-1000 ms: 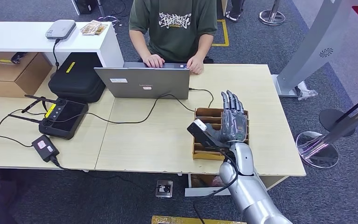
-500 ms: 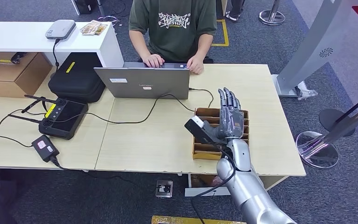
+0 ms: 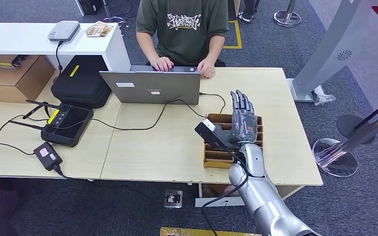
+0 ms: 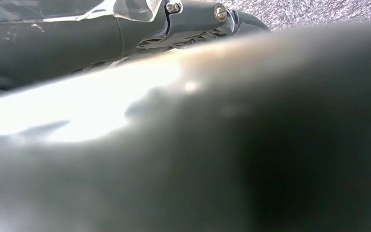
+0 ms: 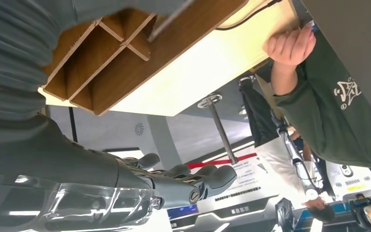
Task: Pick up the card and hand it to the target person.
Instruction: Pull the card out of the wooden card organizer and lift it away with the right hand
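The right hand (image 3: pixel 242 123) is seen above the cardboard organiser (image 3: pixel 216 156) on the bench (image 3: pixel 162 147), fingers stretched straight and close together, pointing away toward the far edge; nothing is held in it. The card itself cannot be made out in the head view; in the right wrist view a thin pale edge (image 5: pixel 166 20) is seen standing in one of the organiser's compartments, and this is judged to be the card. The step in hand is taken to be the reach, with the pickup not yet made. The left hand is too blurred in its wrist view for its state to be told. Next, the fingers would need to be lowered into that slot and closed on the card's edge, then the card carried toward the person (image 3: pixel 184 27) seated behind the laptop (image 3: pixel 150 87).
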